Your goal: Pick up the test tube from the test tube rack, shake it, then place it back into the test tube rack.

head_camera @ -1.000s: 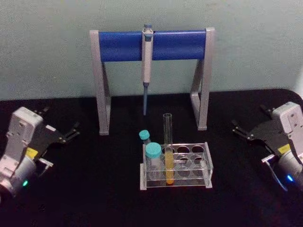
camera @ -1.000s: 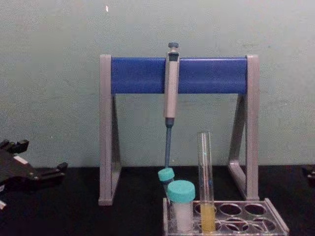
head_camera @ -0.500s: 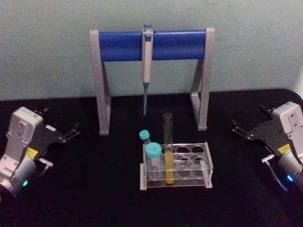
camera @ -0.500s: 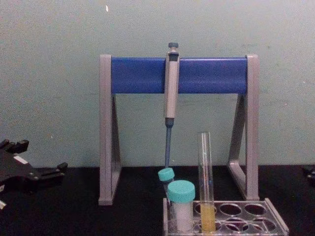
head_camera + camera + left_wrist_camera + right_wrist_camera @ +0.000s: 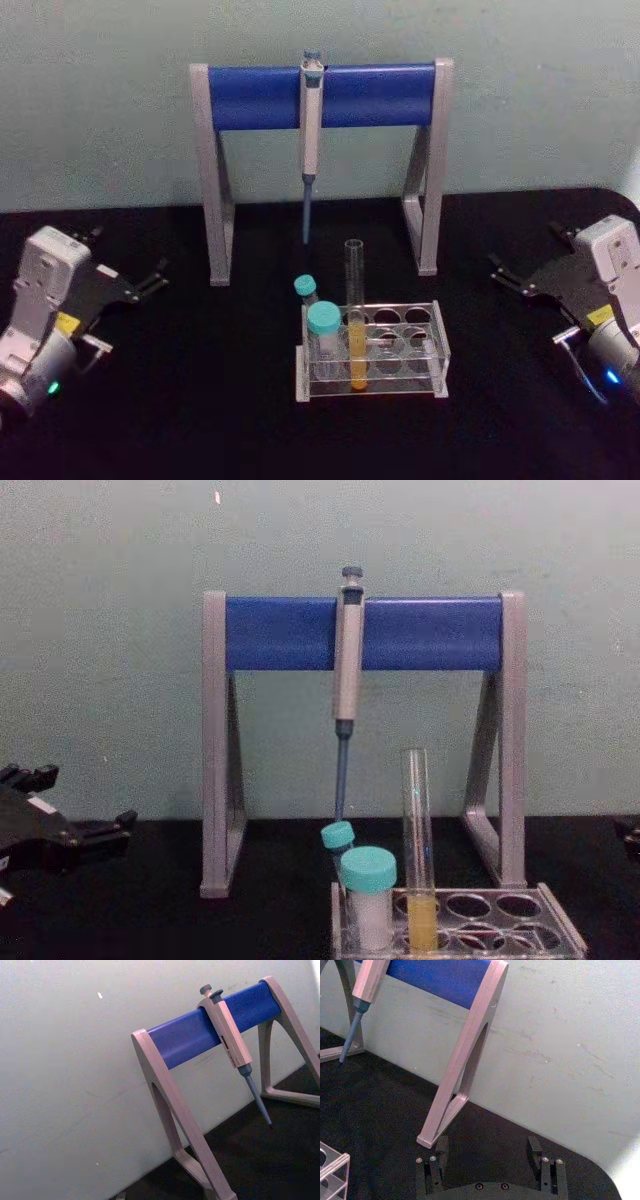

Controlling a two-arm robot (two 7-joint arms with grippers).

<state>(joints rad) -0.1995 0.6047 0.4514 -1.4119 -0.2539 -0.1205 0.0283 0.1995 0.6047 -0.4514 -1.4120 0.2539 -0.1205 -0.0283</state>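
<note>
Your test tube (image 5: 355, 300) stands upright in the test tube rack (image 5: 425, 350), which sits on the black tabletop (image 5: 220, 400) close to the middle, slightly right of centre. Yellow liquid fills the tube's lower part, and its clear, capless upper part rises well above the rack's top plate. It stands just right of a wide teal-capped tube (image 5: 323, 335) at the rack's left end; you cannot tell which row its hole belongs to. A small teal-capped tube (image 5: 305, 290) leans at the rack's far-left corner, and whether it sits in a hole is not clear. From the chest view the test tube (image 5: 417, 830) shows taller than both capped ones.

On the far side, a grey-and-blue pipette stand (image 5: 260, 97) spans the tabletop, with 1 pipette (image 5: 311, 120) hanging from its blue bar, tip down, behind the rack.

Your left pincer (image 5: 128, 255) lies at the left side of the tabletop, well apart from the rack, its fingers spread and holding nothing. Your right pincer (image 5: 530, 252) lies at the right side, nearer to the rack. The right wrist view shows its 2 fingers (image 5: 440, 1157) spread, with bare tabletop between them and a corner of the rack (image 5: 332, 1167) off to one side.
</note>
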